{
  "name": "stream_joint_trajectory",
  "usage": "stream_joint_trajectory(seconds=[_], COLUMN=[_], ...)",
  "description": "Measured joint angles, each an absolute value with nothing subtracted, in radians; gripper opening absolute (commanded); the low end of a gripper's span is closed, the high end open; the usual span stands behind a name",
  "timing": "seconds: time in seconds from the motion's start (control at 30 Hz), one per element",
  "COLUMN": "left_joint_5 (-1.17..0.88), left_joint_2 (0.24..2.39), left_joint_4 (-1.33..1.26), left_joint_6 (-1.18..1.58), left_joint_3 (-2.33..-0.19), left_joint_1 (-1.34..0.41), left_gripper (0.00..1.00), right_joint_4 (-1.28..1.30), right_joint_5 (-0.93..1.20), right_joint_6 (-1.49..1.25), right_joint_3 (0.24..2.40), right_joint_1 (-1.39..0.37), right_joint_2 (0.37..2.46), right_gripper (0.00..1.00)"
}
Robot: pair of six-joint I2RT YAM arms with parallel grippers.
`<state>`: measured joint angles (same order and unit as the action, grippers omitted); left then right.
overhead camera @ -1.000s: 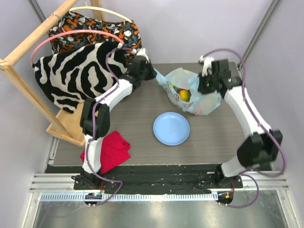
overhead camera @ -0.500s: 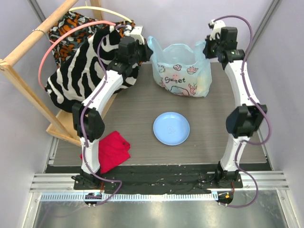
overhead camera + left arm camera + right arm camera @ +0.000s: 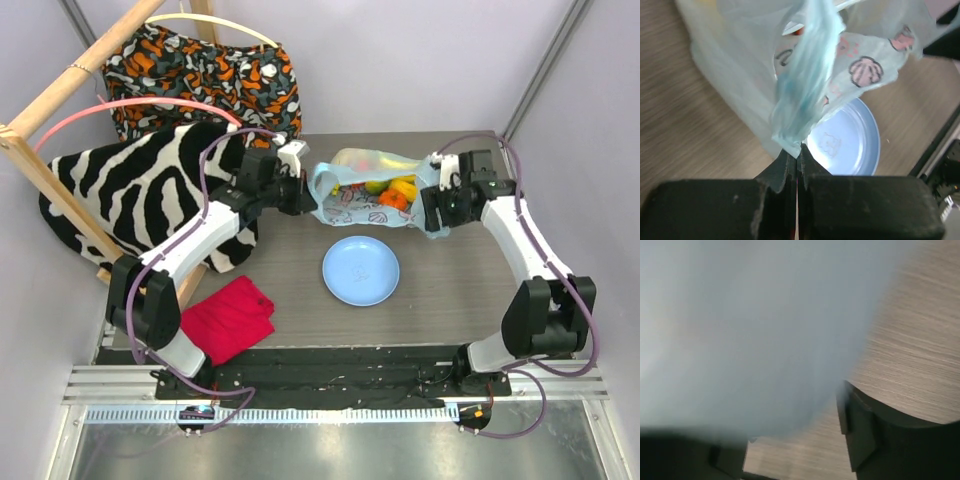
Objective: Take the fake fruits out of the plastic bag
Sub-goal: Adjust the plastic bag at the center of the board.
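The light-blue plastic bag (image 3: 358, 192) lies on its side on the table between my two grippers. Fake fruits show through its open mouth: a yellow one (image 3: 375, 186) and an orange one (image 3: 401, 192). My left gripper (image 3: 310, 196) is at the bag's left end. In the left wrist view the left gripper (image 3: 799, 152) is shut on a twisted fold of the bag (image 3: 805, 75). My right gripper (image 3: 433, 208) is at the bag's right end. In the right wrist view the right gripper (image 3: 795, 440) stands open, with blurred bag film (image 3: 750, 330) loose over its left side.
A round light-blue plate (image 3: 361, 270) sits in front of the bag, also seen under the left gripper as the plate (image 3: 852, 145). A red cloth (image 3: 228, 318) lies near left. Zebra-print fabric (image 3: 120, 195) and orange patterned fabric (image 3: 200, 75) hang on a wooden frame (image 3: 40, 170) at the left.
The bag was held up upright between both grippers; the right arm has come down and the bag now lies on the table. The right gripper has opened and let go of it.
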<state>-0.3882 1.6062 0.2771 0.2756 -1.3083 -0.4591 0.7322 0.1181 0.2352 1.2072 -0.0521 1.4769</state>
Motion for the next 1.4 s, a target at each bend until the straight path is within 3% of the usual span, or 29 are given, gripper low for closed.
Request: stream_joint_trajectory(seconds=[0.2, 0.3, 0.47, 0.8, 1.07, 1.3, 1.4], left_joint_5=[-0.429, -0.432, -0.404, -0.358, -0.356, -0.328, -0.323], left_joint_2=[1.602, 1.602, 1.596, 1.439, 1.398, 1.378, 1.378], left_joint_4=[0.273, 0.271, 0.273, 0.302, 0.290, 0.291, 0.289], left_joint_6=[0.281, 0.295, 0.338, 0.353, 0.327, 0.296, 0.279], left_joint_3=[-1.308, -1.308, -1.307, -1.240, -1.108, -1.055, -1.055], left_joint_1=[-0.528, -0.538, -0.537, -0.535, -0.533, -0.528, -0.527], left_gripper=[0.00, 0.00, 0.00, 0.00, 0.00, 0.00, 0.00], right_joint_4=[0.845, 0.830, 0.808, 0.653, 0.557, 0.588, 0.602], right_joint_5=[0.236, 0.263, 0.287, 0.125, -0.048, -0.064, -0.068], right_joint_6=[0.272, 0.307, 0.349, 0.257, 0.228, 0.194, 0.194], right_joint_3=[1.558, 1.643, 1.592, 1.489, 1.467, 1.134, 1.145], right_joint_1=[-0.139, -0.262, -0.407, -0.406, -0.384, -0.438, -0.455], right_joint_2=[1.396, 1.299, 1.234, 1.699, 1.817, 1.577, 1.551], right_gripper=[0.82, 0.75, 0.57, 0.31, 0.37, 0.40, 0.41])
